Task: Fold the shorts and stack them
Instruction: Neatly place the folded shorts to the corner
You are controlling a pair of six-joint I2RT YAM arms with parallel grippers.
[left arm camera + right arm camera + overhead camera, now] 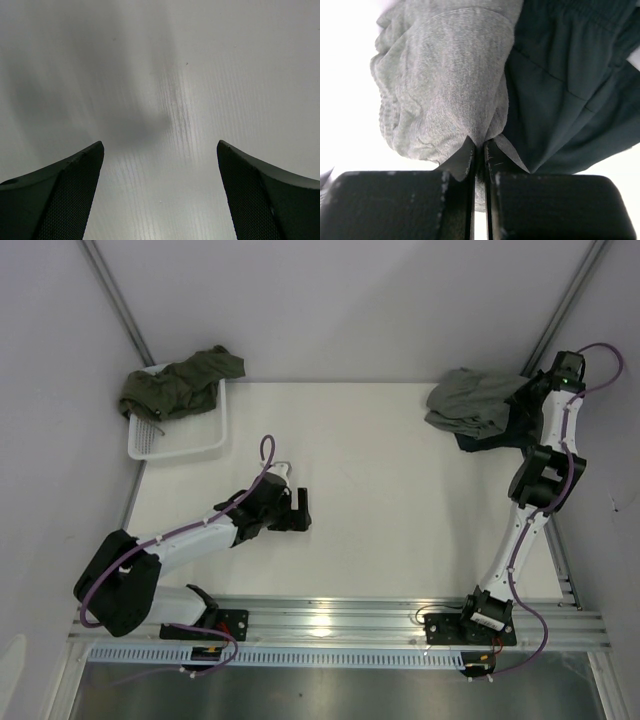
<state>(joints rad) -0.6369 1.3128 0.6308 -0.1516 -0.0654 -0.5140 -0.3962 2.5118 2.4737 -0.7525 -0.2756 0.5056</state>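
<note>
Light grey shorts (470,400) lie bunched at the table's far right on top of dark navy shorts (500,430). My right gripper (520,405) is at that pile, shut on a fold of the grey shorts (450,80); the cloth is pinched between its fingertips (481,145), with the navy shorts (565,85) just to the right. Olive green shorts (180,383) hang crumpled over the white basket (200,440) at the far left. My left gripper (302,510) hovers open over bare table (160,100), its fingers (70,195) wide apart and holding nothing.
The white mesh basket stands at the table's far left corner. Slanted frame posts (118,300) rise at both back corners. A metal rail (330,625) with the arm bases runs along the near edge.
</note>
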